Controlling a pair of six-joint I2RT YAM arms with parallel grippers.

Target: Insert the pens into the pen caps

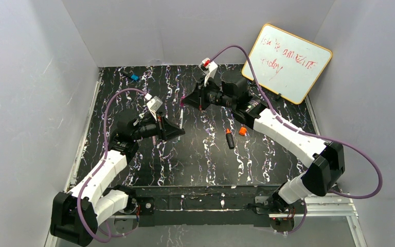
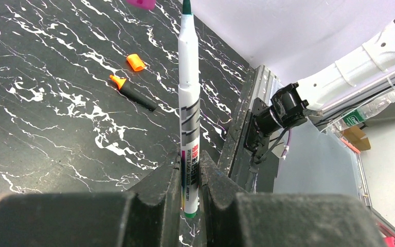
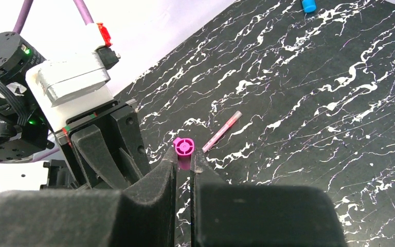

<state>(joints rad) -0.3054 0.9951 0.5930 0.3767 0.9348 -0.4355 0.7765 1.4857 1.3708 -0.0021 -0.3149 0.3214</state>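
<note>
- From above: the white pen (image 1: pixel 181 117) hangs over mid-tabletop, toward the far edge. The black marker (image 1: pixel 230 139) and orange cap (image 1: pixel 243 131) lie nearer the right edge.
- Left wrist: my left fingers (image 2: pixel 159 198) pinch the pen low on its barrel. Its tip sits beside the magenta cap (image 2: pixel 141 3), not lined up, so pushing now could skid past.
- Right wrist: my right fingers (image 3: pixel 159 185) pinch that cap shallowly, and a sideways knock may twist it loose.

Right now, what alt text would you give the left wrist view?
The left hand is shut on a white pen that points up the frame, its dark tip near a magenta cap at the top edge. A black marker and an orange cap lie apart on the marbled table.
</note>
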